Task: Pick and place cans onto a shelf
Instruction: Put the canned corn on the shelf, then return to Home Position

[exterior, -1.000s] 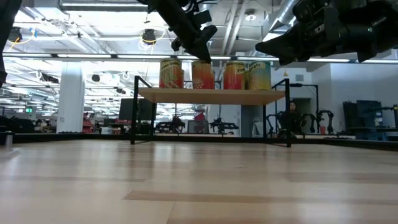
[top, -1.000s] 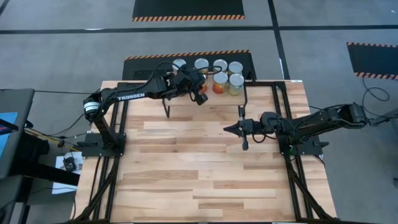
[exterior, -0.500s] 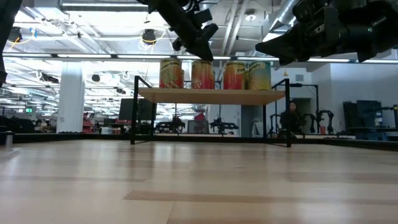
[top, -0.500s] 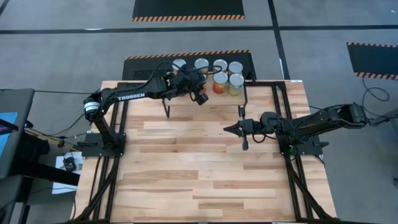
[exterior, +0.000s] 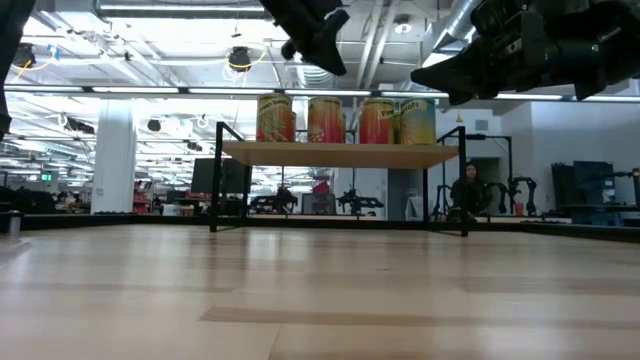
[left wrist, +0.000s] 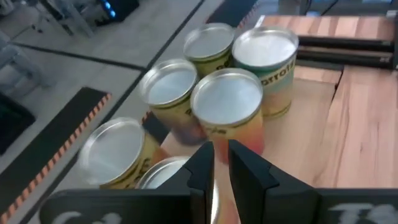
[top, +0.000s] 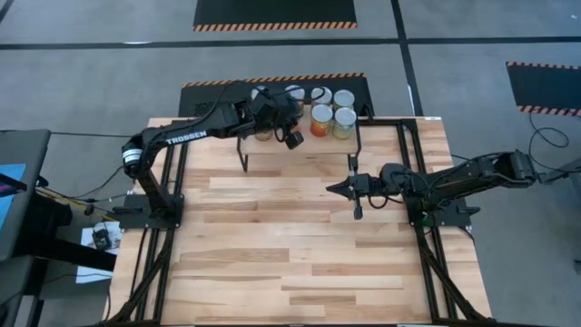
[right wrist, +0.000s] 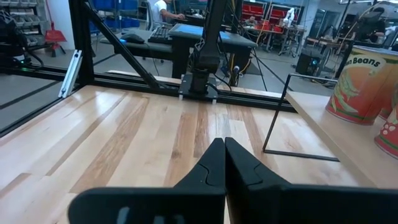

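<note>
Several cans (top: 320, 119) with silver tops stand upright in a cluster on the shelf (exterior: 335, 153), a light-wood board on thin black legs at the table's far edge. The low view shows their orange and yellow labels (exterior: 326, 120). My left gripper (left wrist: 217, 152) hangs above the cluster (exterior: 325, 55), its fingers a narrow gap apart with nothing between them. The cans (left wrist: 227, 102) lie below and ahead of it. My right gripper (top: 331, 189) stays shut above the table's middle, right of centre, with nothing in it (right wrist: 219, 152).
The shelf's black wire legs (top: 355, 168) reach down onto the slatted table (top: 300, 263). Black arm frames (top: 172, 182) stand at both sides. The shelf's left end and two cans (right wrist: 360, 84) show in the right wrist view. A person sits in the room beyond (exterior: 463, 190).
My left gripper has risen from just over the top of a can on the shelf to well above the cluster. The cans have stayed upright in their places.
</note>
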You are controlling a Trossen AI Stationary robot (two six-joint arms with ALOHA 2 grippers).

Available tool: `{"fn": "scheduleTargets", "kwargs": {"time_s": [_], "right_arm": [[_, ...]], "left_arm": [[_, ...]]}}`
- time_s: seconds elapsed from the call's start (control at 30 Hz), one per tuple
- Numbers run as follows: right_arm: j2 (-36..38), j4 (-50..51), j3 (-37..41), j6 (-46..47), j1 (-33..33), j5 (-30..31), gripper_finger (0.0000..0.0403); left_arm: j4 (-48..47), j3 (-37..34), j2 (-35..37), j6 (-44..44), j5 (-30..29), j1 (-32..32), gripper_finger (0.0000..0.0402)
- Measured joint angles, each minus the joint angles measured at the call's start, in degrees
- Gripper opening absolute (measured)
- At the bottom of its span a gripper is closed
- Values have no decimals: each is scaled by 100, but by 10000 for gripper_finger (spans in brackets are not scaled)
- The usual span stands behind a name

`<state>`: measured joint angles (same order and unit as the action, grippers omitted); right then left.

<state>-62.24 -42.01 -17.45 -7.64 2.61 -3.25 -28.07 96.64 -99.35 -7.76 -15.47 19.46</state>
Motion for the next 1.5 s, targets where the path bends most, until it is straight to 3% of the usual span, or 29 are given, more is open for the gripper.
{"fn": "scheduleTargets", "kwargs": {"time_s": [0.2,0.33,1.1,1.33,1.5], "right_arm": [[0,4,0,57,-34,-7,11],[0,-11,0,57,-110,-10,11],[2,-1,2,11,-96,-24,11],[2,-26,2,10,-114,-24,11],[0,-25,2,11,-117,-3,11]], "left_arm": [[-744,141,-27,92,-139,165,5],[-940,136,-116,118,-124,269,3],[-558,257,-358,156,177,297,0],[-586,307,331,-142,534,-150,0],[-280,-354,1042,-303,607,-656,0]]}}
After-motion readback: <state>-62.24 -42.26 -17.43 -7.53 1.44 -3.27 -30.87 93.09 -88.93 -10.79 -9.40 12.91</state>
